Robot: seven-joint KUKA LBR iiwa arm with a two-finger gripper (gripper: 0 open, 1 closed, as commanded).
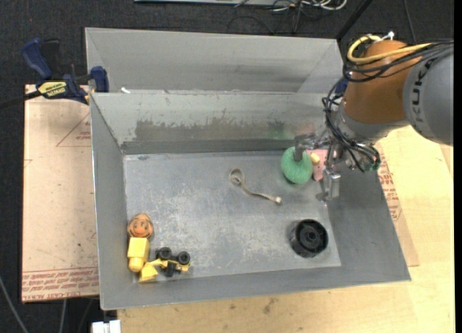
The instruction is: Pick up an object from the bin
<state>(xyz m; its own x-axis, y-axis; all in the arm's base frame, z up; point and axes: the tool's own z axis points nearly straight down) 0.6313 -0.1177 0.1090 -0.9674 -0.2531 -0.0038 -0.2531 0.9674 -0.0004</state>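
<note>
The gripper (320,171) hangs low at the arm's side of the bin (108,180); how far it stands open cannot be told, nor whether it grips anything; a green ball (294,168) lies right against it on the side away from the arm, with a pink piece (316,158) between them; a black wheel (309,238) sits near, just in front of it; a bent cord (254,187) lies beyond the ball; a yellow toy figure (138,243) rests far off in the opposite front corner.
</note>
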